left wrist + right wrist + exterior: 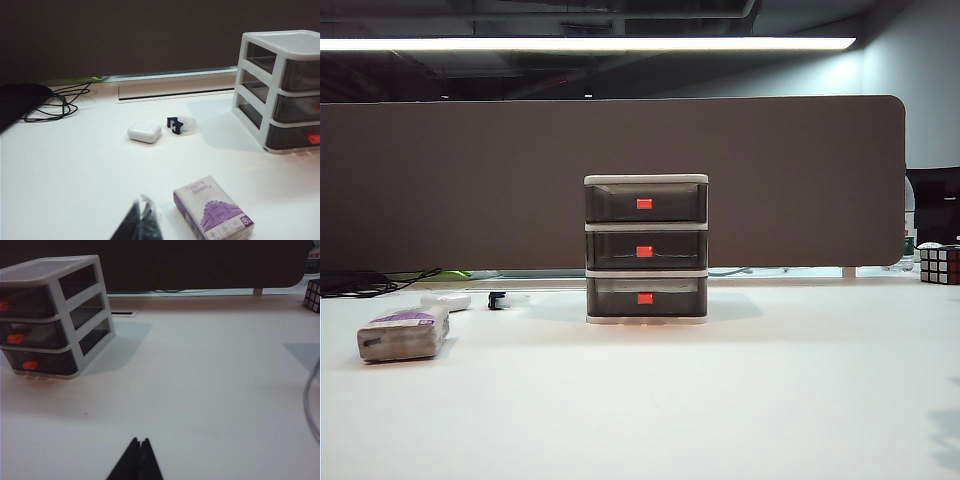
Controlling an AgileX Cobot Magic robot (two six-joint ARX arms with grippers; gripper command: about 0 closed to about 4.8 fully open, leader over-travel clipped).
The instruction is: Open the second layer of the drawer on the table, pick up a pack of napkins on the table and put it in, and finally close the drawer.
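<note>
Both grippers, left gripper (141, 216) and right gripper (139, 452), hover closed and empty above the table (720, 400). Left of the shut drawer (646, 249) lies the pack of napkins (405, 333).

White-framed drawer (646, 249) with 3 smoky grey trays, each bearing a red-orange tab. Whitish-beige pack of napkins (213, 215), purple-topped, just beside the black left pincer (141, 220). Plain white tabletop (720, 400).
</note>
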